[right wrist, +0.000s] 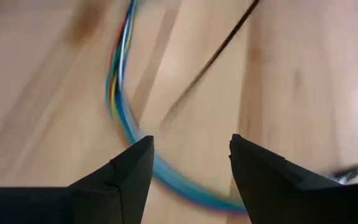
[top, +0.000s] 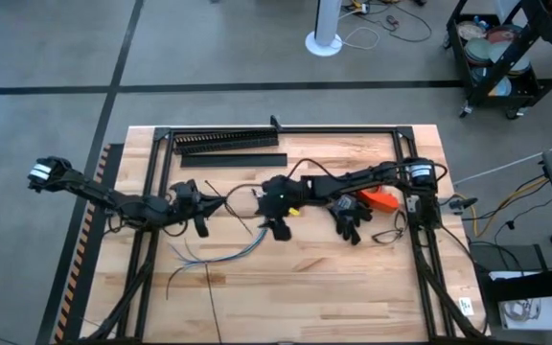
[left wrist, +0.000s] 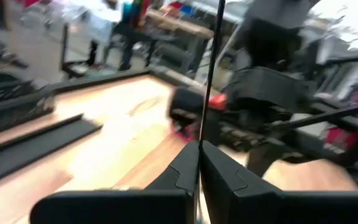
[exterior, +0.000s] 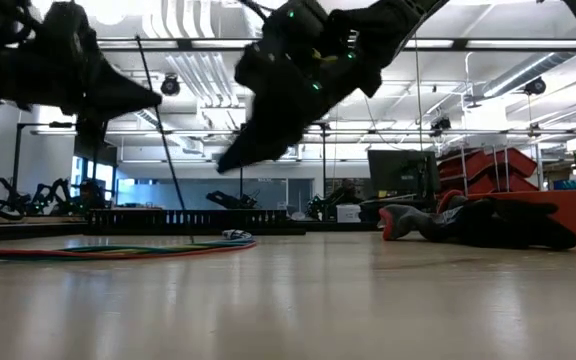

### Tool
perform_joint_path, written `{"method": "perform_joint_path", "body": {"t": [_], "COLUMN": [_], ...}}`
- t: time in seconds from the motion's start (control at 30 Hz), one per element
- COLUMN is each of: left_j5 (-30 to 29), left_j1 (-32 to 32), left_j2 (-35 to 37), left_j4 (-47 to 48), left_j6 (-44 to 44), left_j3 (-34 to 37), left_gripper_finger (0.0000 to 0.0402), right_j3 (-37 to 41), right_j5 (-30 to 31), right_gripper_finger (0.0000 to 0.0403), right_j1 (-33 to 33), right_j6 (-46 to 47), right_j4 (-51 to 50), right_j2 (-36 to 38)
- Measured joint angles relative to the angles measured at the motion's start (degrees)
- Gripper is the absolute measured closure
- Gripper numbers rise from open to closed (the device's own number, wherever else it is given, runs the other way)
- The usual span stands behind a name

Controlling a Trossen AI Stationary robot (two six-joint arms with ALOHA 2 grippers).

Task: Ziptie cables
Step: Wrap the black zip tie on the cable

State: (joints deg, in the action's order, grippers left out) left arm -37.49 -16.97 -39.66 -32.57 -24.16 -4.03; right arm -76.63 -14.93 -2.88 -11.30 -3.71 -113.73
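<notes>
**Black ziptie pinched upright over pale wood**

Pale wood planks make up the worktop [top: 353, 278], and both arms hang above its middle. The left gripper [top: 202, 207] sits left of centre, raised off the wood, its jaws clenched on a ziptie [left wrist: 211, 68]; in the left wrist view the two fingers [left wrist: 182, 171] meet tight with the thin dark strip rising straight out from between them. The low view shows the same strip [exterior: 163, 140] standing steep, running from the gripper down toward the worktop.

The right gripper [top: 278, 226] hovers near the centre, just right of the left one, pointing down at the wood. Its jaws are released: the right wrist view shows a clear gap between the two fingers [right wrist: 126, 168] with nothing between them. Below that gap lie the cables [right wrist: 120, 93], a curved bundle with blue, green and yellow strands, flat on the worktop, and a thin dark strip crosses the wood beside them.

From above, the cables [top: 220, 253] curve along the worktop in front of both grippers, nearer the front edge, with loose ends trailing left. In the low view they lie as a flat coloured band [exterior: 98, 249] on the wood.

Farther back, a black glove [top: 349, 218] rests right of the right gripper, next to an orange tool [top: 379, 200]. Along the far edge lie the comb-toothed duct [top: 226, 141] and, just in front of it, a flat black cover strip [top: 242, 160].
</notes>
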Motion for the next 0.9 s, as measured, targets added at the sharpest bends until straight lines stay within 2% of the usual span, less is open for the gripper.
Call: {"method": "perform_joint_path", "body": {"t": [0.2, 0.43, 0.63, 0.77, 0.9], "left_j5": [-2.1, -0.9, -0.8, -0.8, -0.9], "left_j1": [1.1, 1.2, 1.2, 1.2, 1.3], "left_j2": [0.0, 0.7, 1.1, 1.1, 0.9], "left_j4": [4.0, 4.8, 10.6, 14.1, 15.6], "left_j6": [-3.0, -3.4, -3.4, -3.2, -2.2], "left_j3": [0.0, 0.0, -2.7, -4.5, -6.1], "left_gripper_finger": [0.0402, 0.0402, 0.0402, 0.0402, 0.0402], "right_j3": [-4.9, -7.5, -7.5, -7.6, -9.2], "right_j5": [-0.2, 0.0, 5.4, 6.9, 9.1], "right_gripper_finger": [0.0219, 0.0237, 0.0251, 0.0261, 0.0272], "right_j1": [1.7, 1.4, -0.9, -1.7, -1.4], "right_j6": [-9.3, -17.8, -19.1, -25.2, -27.7], "right_j4": [-9.1, -11.9, -15.3, -19.0, -18.0], "right_j2": [-3.5, -7.2, -5.9, -6.6, -8.2]}}
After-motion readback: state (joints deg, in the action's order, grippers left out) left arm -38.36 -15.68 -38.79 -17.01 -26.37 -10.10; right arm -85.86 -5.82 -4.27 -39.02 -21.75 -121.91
